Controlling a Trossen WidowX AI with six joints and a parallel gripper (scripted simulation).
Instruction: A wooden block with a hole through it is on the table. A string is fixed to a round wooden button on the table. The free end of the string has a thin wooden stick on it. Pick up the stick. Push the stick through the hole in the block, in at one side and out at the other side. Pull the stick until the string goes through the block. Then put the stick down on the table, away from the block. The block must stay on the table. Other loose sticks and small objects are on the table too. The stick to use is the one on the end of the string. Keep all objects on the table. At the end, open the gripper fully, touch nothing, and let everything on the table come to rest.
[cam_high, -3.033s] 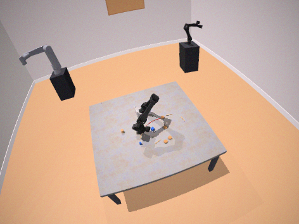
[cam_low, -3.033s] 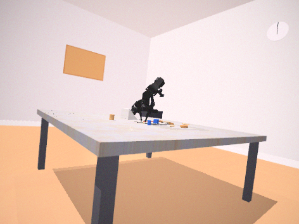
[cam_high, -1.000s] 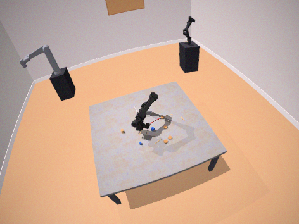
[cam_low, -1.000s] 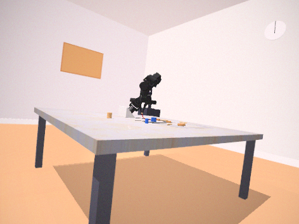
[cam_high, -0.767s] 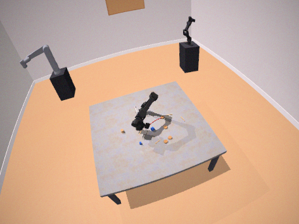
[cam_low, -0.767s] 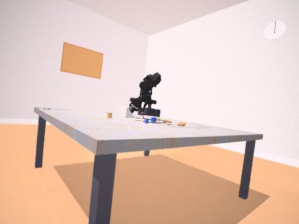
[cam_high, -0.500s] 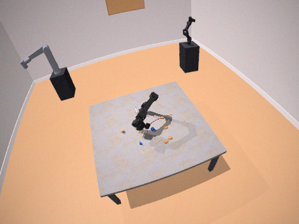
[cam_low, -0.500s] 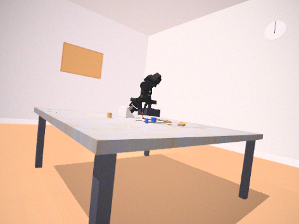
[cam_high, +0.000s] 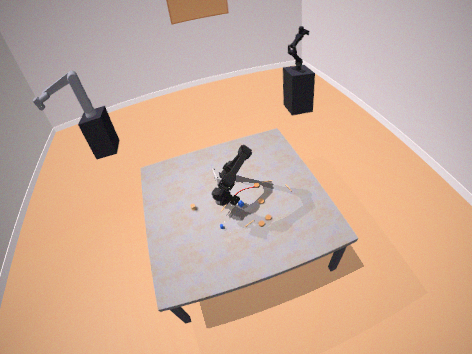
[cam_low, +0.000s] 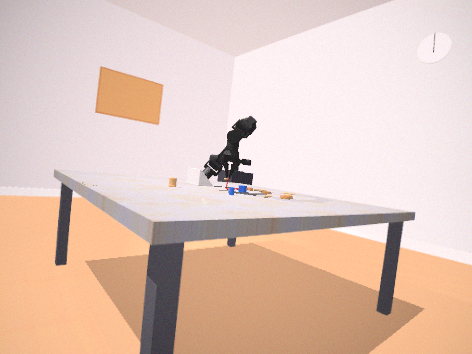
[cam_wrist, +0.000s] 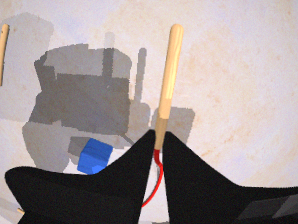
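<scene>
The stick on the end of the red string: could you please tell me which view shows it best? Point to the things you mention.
The wrist view: the stick (cam_wrist: 170, 75) appears large there, its lower end between the jaws, where the red string (cam_wrist: 159, 180) begins. The top and exterior views show the stick too small to make out clearly.

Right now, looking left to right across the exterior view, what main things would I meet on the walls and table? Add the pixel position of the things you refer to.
Orange wall board (cam_high: 198, 10) (cam_low: 129, 95), small tan round block (cam_high: 194, 207) (cam_low: 172, 182), black robot arm (cam_high: 229, 179) (cam_low: 232, 145), round white clock (cam_low: 440, 49).
</scene>
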